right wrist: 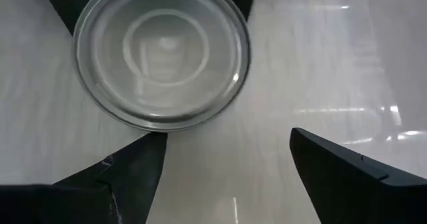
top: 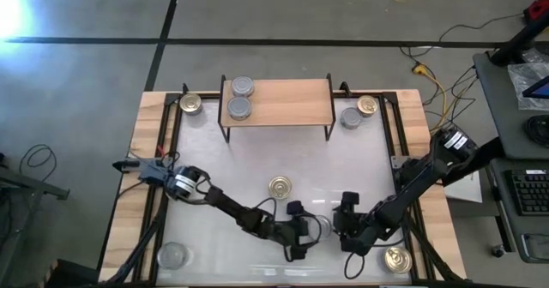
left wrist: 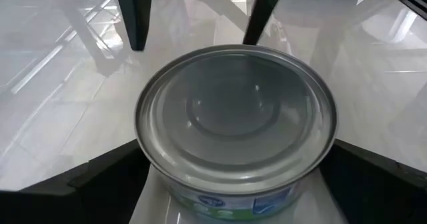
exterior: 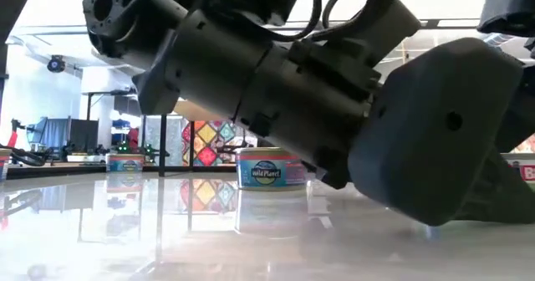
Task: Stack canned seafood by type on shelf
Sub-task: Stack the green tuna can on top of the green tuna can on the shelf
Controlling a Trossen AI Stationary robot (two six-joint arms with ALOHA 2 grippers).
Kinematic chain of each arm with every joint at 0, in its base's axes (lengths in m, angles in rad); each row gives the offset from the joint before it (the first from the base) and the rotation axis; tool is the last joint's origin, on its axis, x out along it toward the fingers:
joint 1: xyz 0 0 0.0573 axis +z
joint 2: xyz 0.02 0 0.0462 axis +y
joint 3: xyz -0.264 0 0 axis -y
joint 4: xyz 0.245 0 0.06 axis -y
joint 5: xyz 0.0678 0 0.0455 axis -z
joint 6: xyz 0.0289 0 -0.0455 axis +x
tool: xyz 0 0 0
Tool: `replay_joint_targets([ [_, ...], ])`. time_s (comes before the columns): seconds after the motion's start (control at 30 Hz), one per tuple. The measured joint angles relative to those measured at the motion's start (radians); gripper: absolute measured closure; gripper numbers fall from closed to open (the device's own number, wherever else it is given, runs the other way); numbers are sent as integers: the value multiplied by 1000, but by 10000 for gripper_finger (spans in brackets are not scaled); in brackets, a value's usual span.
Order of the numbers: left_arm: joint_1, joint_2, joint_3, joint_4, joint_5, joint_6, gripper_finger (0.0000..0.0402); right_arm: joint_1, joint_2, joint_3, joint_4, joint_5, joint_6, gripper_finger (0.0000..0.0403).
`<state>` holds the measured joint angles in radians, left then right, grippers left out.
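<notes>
Your left gripper (left wrist: 233, 184) has its jaws spread wide around a silver-topped tuna can (left wrist: 235, 121) sitting between them on the white table (left wrist: 60, 104), while your right gripper (right wrist: 227, 161), jaws also parted and empty, faces that can from just beyond.

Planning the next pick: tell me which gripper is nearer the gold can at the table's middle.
Left. The left gripper sits just below and right of the gold can in the high view; the right gripper is farther off to the can's right.
</notes>
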<state>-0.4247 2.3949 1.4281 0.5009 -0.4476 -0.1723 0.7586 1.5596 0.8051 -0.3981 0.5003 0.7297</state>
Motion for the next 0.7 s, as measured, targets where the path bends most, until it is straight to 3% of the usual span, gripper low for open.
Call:
replay_joint_targets([
  [0.7, 3, 2, 11, 12, -6, -31, 3, -31, 13, -4, 44, 60, -97, 89],
])
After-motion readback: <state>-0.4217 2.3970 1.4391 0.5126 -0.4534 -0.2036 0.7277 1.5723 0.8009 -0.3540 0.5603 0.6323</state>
